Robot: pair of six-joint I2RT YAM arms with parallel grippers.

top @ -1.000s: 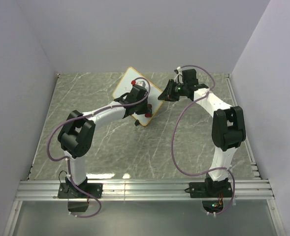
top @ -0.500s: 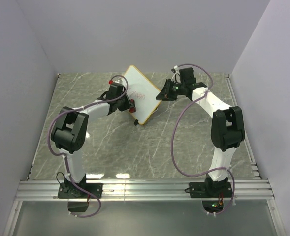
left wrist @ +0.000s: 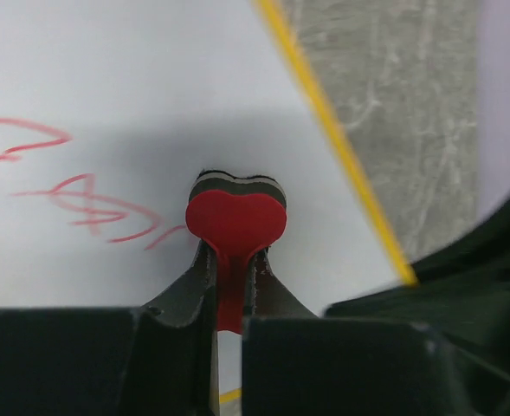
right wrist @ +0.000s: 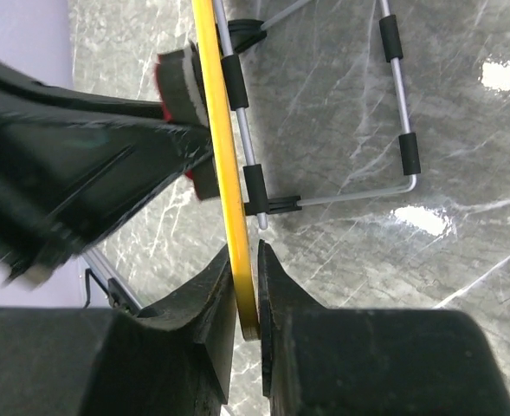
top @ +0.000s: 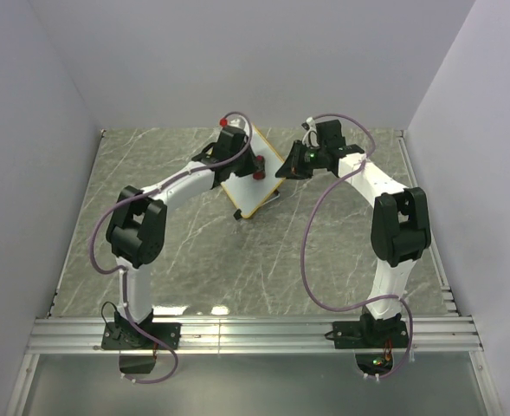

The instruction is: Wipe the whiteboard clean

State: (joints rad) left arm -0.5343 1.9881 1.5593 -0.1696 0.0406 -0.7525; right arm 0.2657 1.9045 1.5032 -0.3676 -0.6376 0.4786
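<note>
**A:** Where is the whiteboard point(top: 255, 189) found?

**B:** It is propped, tilted, on its wire stand point(right wrist: 402, 113) toward the far middle of the desk point(top: 194, 251), between the two arms.

**A:** How is it steadied?

**B:** Its yellow frame point(right wrist: 220, 130) is pinched at one edge by the right hand point(right wrist: 244, 290), with a finger closed on either side of the rim.

**A:** And the left hand point(left wrist: 230, 256)?

**B:** It is clenched on a red heart-shaped eraser point(left wrist: 235, 217). The dark felt face appears to be laid against the white surface, near the board's yellow edge.

**A:** Which step is judged to be in hand?

**B:** The wiping itself, partway through. Red scribbles point(left wrist: 90, 199) are seen just beside the eraser in the left wrist view, so the board cannot yet be counted clean.

**A:** What is called for next?

**B:** The eraser is to be drawn across those marks, with the felt held flat and the pressure even. The pinch on the frame has to be firm, so that the board is not pushed back on its stand or tipped over. How much writing is hidden under the arm in the overhead view cannot be told.
</note>
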